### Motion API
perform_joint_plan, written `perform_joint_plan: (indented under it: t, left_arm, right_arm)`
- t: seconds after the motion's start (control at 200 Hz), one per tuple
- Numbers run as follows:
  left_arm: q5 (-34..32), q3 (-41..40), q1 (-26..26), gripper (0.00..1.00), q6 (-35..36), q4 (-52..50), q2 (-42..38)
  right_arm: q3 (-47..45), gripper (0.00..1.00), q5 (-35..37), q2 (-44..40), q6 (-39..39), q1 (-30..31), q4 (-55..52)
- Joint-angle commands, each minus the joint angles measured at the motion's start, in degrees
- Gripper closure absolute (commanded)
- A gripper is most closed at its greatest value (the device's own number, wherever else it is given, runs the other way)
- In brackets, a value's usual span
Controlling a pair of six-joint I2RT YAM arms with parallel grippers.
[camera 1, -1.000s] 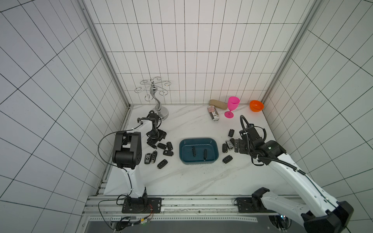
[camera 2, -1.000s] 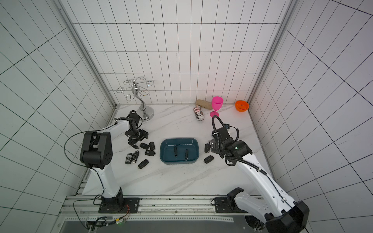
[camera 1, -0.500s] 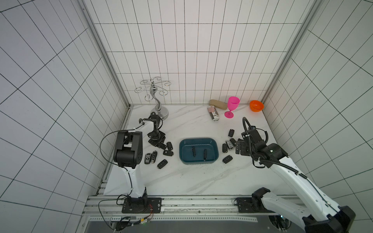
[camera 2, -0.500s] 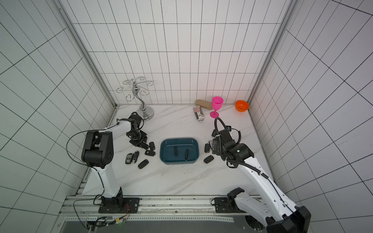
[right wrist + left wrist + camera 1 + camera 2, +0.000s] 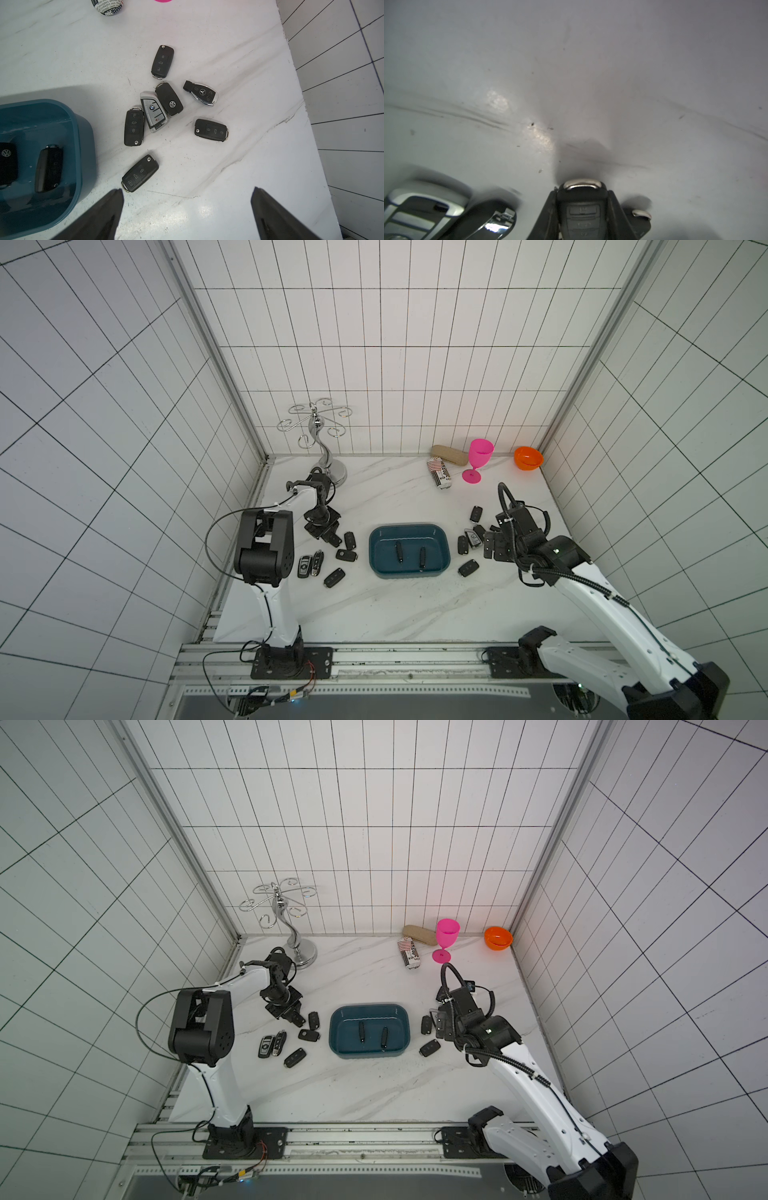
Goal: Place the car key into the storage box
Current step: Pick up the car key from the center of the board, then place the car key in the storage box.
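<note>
Left wrist shows my left gripper pinching a car key, right wrist my right gripper spread wide; storage box holds two keys, many wait outside.

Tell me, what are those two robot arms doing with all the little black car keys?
The left claw is clamped on a black plastic car key with a silver tip, low over the white marble table. It is meant for the dark teal plastic storage box, where two black keys already lie. The right claw hangs open above more loose keys.
</note>
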Motion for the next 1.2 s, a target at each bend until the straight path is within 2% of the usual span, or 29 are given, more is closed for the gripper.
perform_joint_plan:
  t: [0.0, 0.15, 0.225, 0.395, 0.505, 0.645, 0.939, 1.199]
  left_arm:
    - [-3.39, 8.81, -1.90, 0.84, 8.38, -4.76, -5.50]
    - [-5.34, 20.12, -8.84, 0.84, 17.66, -13.28, -7.39]
    - [-2.94, 22.79, -12.50, 0.84, 20.74, -15.03, -7.65]
    - [1.92, 27.39, -20.19, 0.84, 24.05, -19.43, -4.61]
    - [0.94, 30.42, -25.60, 0.83, 25.70, -22.12, -1.52]
    - [-0.40, 33.12, -30.84, 0.83, 27.31, -23.64, 1.92]
    - [2.92, 38.49, -35.74, 0.83, 28.00, -24.51, 10.22]
    - [4.33, 34.69, -36.77, 0.83, 27.59, -22.02, 12.69]
  right_arm:
    - [-1.53, 0.00, -0.07, 1.32, 0.74, -1.19, -0.08]
    - [-1.53, 0.01, -2.86, 2.39, 1.41, -4.57, -0.10]
    - [-1.68, 0.01, -5.42, 2.64, 2.33, -7.69, -0.09]
    - [-2.89, 0.01, -14.46, 4.94, 4.31, -15.96, 0.02]
    - [-3.80, 0.02, -20.21, 6.35, 4.67, -20.25, 0.18]
    - [-4.30, 0.01, -24.54, 7.23, 5.22, -22.93, 0.17]
    - [-5.40, 0.01, -29.11, 8.68, 5.47, -25.04, 1.30]
    - [-6.37, 0.02, -29.47, 8.27, 5.22, -25.75, 2.04]
